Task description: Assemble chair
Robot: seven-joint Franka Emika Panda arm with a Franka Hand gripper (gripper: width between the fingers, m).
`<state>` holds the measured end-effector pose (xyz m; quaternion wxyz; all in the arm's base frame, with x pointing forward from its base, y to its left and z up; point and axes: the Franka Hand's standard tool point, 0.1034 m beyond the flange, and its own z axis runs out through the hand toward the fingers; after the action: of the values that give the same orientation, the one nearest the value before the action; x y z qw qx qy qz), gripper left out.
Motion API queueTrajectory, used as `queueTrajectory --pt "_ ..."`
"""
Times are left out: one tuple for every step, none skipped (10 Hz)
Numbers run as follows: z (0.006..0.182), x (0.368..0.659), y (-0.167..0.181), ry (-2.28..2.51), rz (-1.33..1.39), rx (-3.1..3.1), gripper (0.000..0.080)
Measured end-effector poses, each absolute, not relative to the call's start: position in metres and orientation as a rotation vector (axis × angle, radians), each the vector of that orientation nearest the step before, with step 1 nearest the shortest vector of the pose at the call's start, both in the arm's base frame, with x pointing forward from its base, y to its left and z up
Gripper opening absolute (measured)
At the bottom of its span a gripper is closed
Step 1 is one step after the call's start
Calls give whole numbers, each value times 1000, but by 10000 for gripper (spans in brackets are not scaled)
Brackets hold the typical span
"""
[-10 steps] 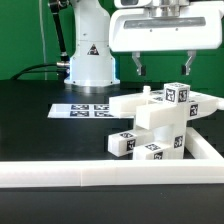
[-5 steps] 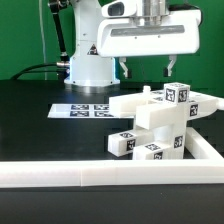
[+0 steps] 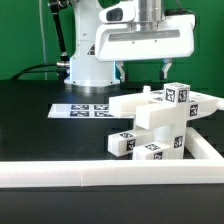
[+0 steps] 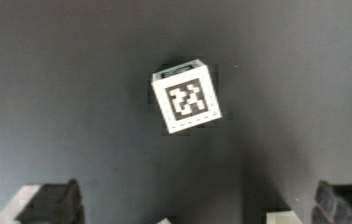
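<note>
White chair (image 3: 160, 122) stands partly built on the black table (image 3: 30, 115), by the rail (image 3: 60, 176); a loose tagged block (image 4: 189, 96) remains unfitted. Gripper (image 3: 143, 70) hovers above, jaws wide, empty.

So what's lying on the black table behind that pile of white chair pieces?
Behind the chunky white plastic chair pieces lies a flat white marker board with black square tags. Its far end is hidden by the pile.
</note>
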<state>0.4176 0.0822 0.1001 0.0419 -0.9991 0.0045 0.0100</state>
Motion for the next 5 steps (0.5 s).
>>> queueTrajectory --pt "96 418 79 -81 29 -3044 649" --pt "92 419 76 -134 20 -3038 649" --pt "92 419 76 -115 22 -3039 649" --pt "92 419 76 -114 23 -3040 649" --pt "92 419 76 -113 23 -3040 649"
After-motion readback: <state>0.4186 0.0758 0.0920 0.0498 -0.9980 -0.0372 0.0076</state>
